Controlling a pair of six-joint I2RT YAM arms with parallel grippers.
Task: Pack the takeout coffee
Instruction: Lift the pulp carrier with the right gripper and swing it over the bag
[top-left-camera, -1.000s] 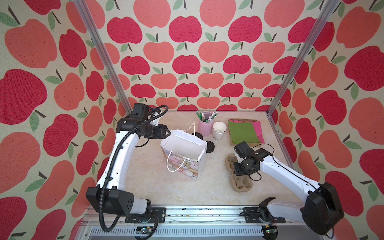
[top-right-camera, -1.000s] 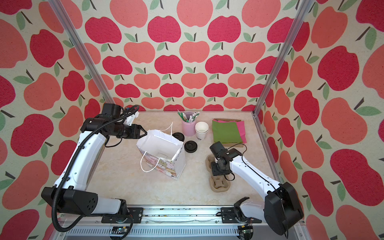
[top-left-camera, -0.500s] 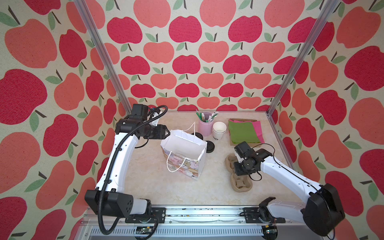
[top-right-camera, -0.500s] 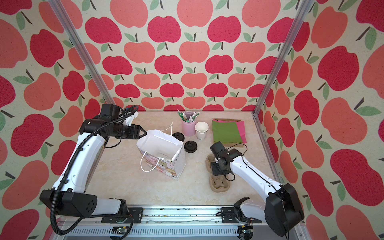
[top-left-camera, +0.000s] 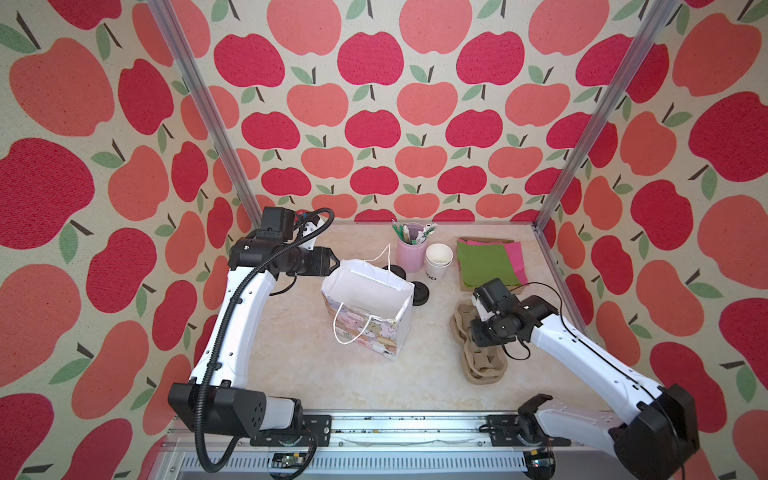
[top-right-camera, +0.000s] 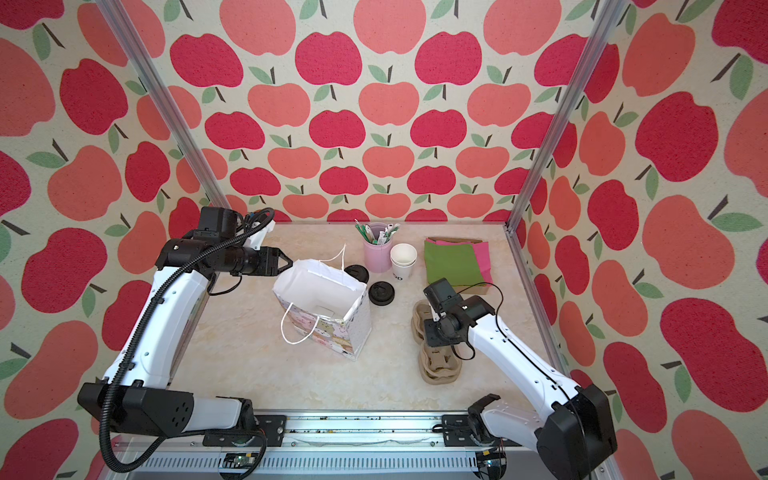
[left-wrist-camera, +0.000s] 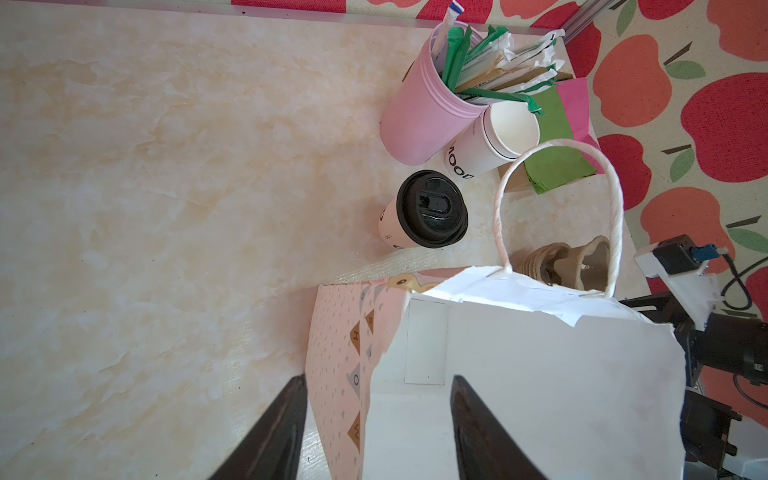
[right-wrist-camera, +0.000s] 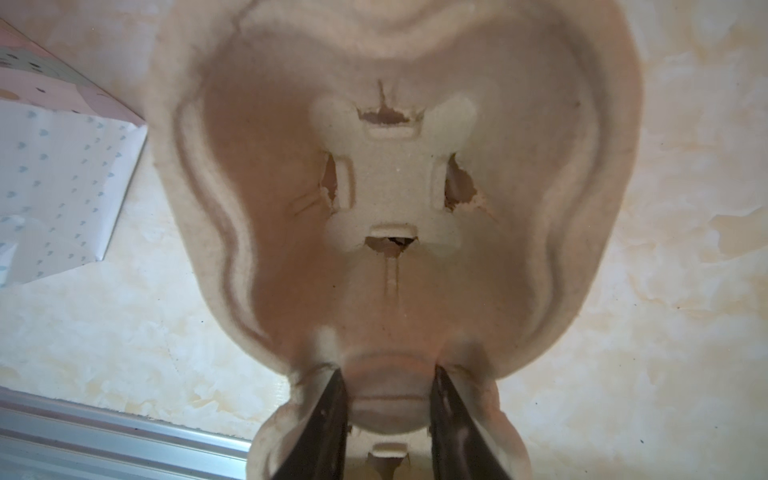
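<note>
The takeout coffee (left-wrist-camera: 428, 210), a white cup with a black sip lid, stands behind the open patterned gift bag (top-left-camera: 374, 336); both top views show two black lids (top-left-camera: 417, 293) (top-right-camera: 356, 274) there. My left gripper (left-wrist-camera: 378, 378) is open astride the bag's side wall (left-wrist-camera: 345, 353), one finger inside and one outside, at the bag's left rim (top-left-camera: 334, 262) (top-right-camera: 286, 262). My right gripper (right-wrist-camera: 387, 374) points down, shut on the middle ridge of the tan cup carrier (right-wrist-camera: 395, 187), which lies right of the bag (top-left-camera: 482, 370) (top-right-camera: 438, 368).
A pink holder of stirrers (top-left-camera: 409, 253) and stacked open white cups (top-left-camera: 438, 259) stand at the back. Green and pink napkins (top-left-camera: 488, 262) lie at the back right. A metal rail (top-left-camera: 395, 419) runs along the table's front edge.
The right gripper's fingers have closed in on the carrier's ridge. The left gripper has kept its place at the bag's rim.
</note>
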